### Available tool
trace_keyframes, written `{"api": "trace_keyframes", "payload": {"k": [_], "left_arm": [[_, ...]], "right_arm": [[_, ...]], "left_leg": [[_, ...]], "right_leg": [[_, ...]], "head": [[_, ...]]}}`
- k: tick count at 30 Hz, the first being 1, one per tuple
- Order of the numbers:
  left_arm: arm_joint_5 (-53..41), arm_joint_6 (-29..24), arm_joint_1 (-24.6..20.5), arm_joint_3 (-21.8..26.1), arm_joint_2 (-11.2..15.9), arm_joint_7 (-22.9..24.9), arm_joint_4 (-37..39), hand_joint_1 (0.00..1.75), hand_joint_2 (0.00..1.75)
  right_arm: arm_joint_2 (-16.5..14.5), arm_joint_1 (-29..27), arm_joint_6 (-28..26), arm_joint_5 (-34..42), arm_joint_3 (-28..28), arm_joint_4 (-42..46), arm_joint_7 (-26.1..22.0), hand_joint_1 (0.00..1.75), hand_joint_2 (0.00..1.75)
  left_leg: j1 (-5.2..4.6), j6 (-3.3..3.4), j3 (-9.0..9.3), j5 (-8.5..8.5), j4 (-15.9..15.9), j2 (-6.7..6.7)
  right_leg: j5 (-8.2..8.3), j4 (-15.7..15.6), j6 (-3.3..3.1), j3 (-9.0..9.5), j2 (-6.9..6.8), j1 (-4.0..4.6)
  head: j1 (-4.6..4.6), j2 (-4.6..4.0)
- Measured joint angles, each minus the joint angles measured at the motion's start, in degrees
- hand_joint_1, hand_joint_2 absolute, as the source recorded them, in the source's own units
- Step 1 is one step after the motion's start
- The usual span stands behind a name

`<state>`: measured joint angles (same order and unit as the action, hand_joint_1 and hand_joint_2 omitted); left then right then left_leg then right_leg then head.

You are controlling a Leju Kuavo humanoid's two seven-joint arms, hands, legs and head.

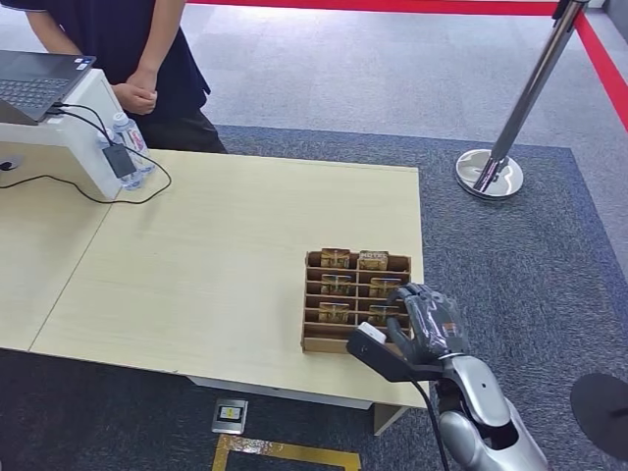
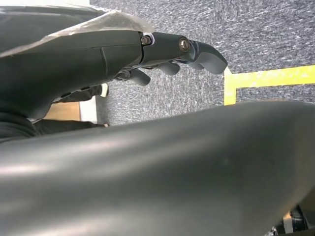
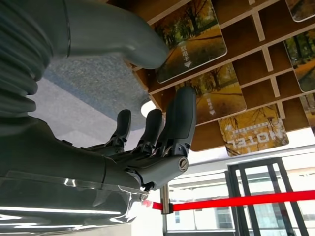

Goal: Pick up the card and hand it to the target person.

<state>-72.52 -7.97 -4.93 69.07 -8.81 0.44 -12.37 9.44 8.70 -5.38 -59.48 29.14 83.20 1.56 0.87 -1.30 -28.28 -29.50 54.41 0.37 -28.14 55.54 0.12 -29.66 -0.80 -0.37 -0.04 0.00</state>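
Head view: a wooden card rack [image 1: 317,294] sits on the light wood table [image 1: 207,255], at its near right corner. Cards stand in its slots in two columns. The right hand [image 1: 424,319] is over the rack's right column, fingers pointing down toward the nearest right-hand card [image 1: 385,313]. Whether the fingers touch that card cannot be told from here. A person [image 1: 140,44] stands at the far left side of the table, hands clasped. A laptop [image 1: 37,83] sits on a white stand, with a water bottle [image 1: 133,142] just beside it. A stanchion [image 1: 493,162] with red tape stands on the carpet to the right.

Left wrist view: the left hand [image 2: 163,54] hangs above grey carpet, fingers loosely extended and apart, holding nothing. A yellow floor marking [image 2: 267,78] lies beyond it.

Right wrist view: the right hand's thumb [image 3: 126,42] and fingers [image 3: 183,118] are spread beside a card printed with autumn trees [image 3: 193,37] in the rack. Nothing is gripped. The thumb tip lies at that card's edge; contact is not certain.
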Motion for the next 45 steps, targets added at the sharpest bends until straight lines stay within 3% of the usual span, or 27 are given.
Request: {"api": "trace_keyframes", "payload": {"k": [36,41,43,45], "left_arm": [[0.17,-0.43,0.07,0.00,-0.02,-0.92,0.00,0.00,0.00],[0.17,-0.67,0.10,0.00,-0.03,-0.98,0.00,0.00,0.00],[0.19,-0.77,0.13,0.00,-0.05,-0.99,0.00,0.00,0.00],[0.22,-0.84,0.15,0.00,-0.06,-1.01,0.00,0.00,0.00]], "right_arm": [[-1.24,5.40,-0.02,2.73,-0.03,-9.91,-3.31,0.94,1.75],[-1.46,6.07,-0.21,2.97,0.05,-11.05,-3.52,1.58,1.75],[-1.49,6.28,-0.36,3.04,0.05,-11.37,-3.61,1.75,1.75],[-1.51,6.48,-0.59,3.09,0.04,-11.65,-3.73,1.75,1.75]], "left_leg": [[0.00,0.00,0.01,0.00,0.00,0.00],[0.00,0.00,0.02,0.00,0.00,0.00],[0.00,0.00,0.02,0.00,0.00,0.00],[0.00,0.00,0.02,0.00,0.00,0.00]], "right_leg": [[0.00,0.00,0.00,0.01,0.00,0.00],[0.00,0.00,0.00,0.02,0.00,0.00],[0.00,0.00,0.00,0.02,0.00,0.00],[0.00,0.00,0.00,0.02,0.00,0.00]], "head": [[0.00,0.00],[0.00,0.00],[0.00,0.00],[0.00,0.00]]}}
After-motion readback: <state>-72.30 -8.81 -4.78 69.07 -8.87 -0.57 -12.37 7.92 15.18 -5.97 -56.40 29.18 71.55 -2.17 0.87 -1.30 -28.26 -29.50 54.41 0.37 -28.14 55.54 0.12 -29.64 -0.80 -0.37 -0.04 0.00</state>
